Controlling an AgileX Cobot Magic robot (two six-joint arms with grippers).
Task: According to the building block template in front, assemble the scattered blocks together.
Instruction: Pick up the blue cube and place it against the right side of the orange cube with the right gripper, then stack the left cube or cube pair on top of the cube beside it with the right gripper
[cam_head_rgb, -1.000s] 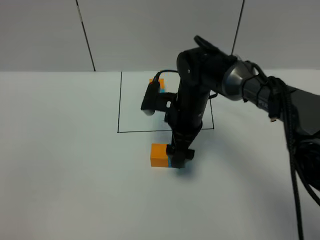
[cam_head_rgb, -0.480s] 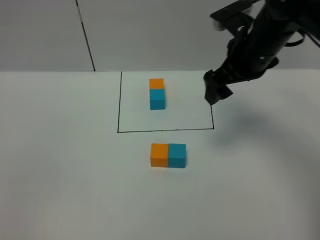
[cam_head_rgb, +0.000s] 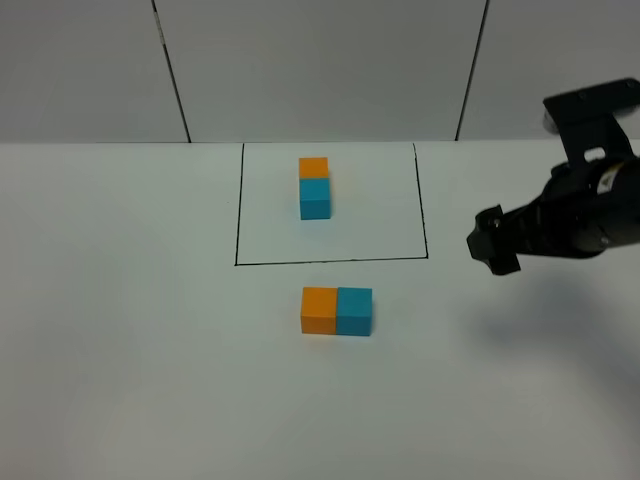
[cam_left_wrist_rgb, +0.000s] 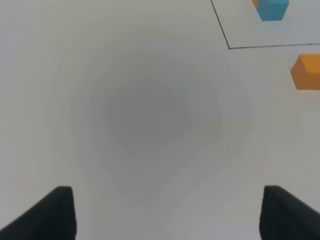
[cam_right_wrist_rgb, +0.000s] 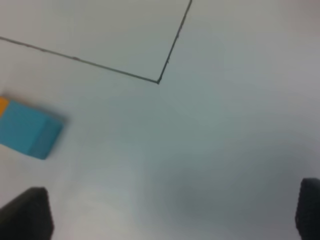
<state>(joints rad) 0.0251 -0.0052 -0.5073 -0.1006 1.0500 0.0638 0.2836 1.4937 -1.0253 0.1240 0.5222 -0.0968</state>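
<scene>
The template, an orange cube (cam_head_rgb: 313, 167) joined to a cyan cube (cam_head_rgb: 315, 198), stands inside the black-lined rectangle (cam_head_rgb: 237, 220). Just in front of the rectangle, the loose orange block (cam_head_rgb: 318, 310) and the loose cyan block (cam_head_rgb: 354, 310) sit side by side, touching. My right gripper (cam_head_rgb: 492, 243) hangs in the air to the right of them, open and empty; its wrist view shows the cyan block (cam_right_wrist_rgb: 27, 129) and the rectangle's corner (cam_right_wrist_rgb: 159, 81). My left gripper (cam_left_wrist_rgb: 170, 215) is open and empty over bare table; its view shows the orange block (cam_left_wrist_rgb: 306, 72).
The white table (cam_head_rgb: 120, 350) stretches wide on both sides of the blocks. A grey panelled wall (cam_head_rgb: 320, 60) stands behind it. The right arm's dark body (cam_head_rgb: 590, 215) fills the right edge of the exterior view.
My right gripper has let go of the cyan block, risen, and swung away to the right. The two loose blocks stay joined in front of the rectangle.
</scene>
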